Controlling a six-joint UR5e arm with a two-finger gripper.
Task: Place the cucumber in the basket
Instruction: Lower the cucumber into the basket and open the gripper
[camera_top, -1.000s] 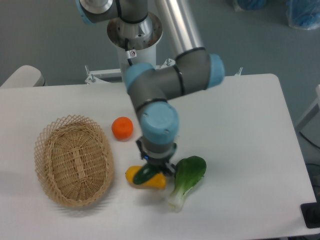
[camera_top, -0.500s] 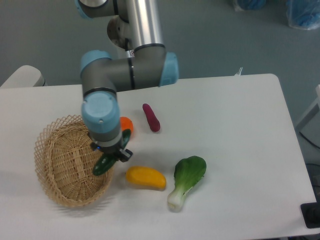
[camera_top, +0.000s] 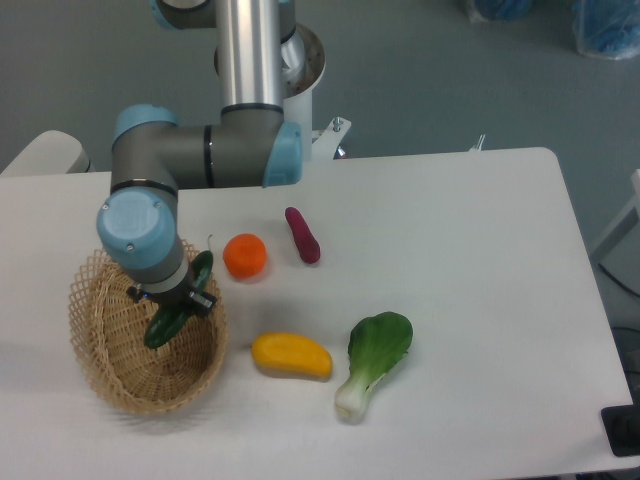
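Observation:
The dark green cucumber is held tilted in my gripper, its lower end over the inside of the basket and its upper end near the rim. The gripper is shut on it and hangs above the right half of the tan wicker basket at the table's left. The arm's wrist hides the gripper's top, but not its fingers, from above.
An orange fruit lies just right of the basket. A purple vegetable lies beyond it. A yellow fruit and a bok choy lie toward the front. The table's front edge is close below the basket.
The gripper carried the cucumber leftward from beside the yellow fruit, across the basket's right rim, to above the basket's inside.

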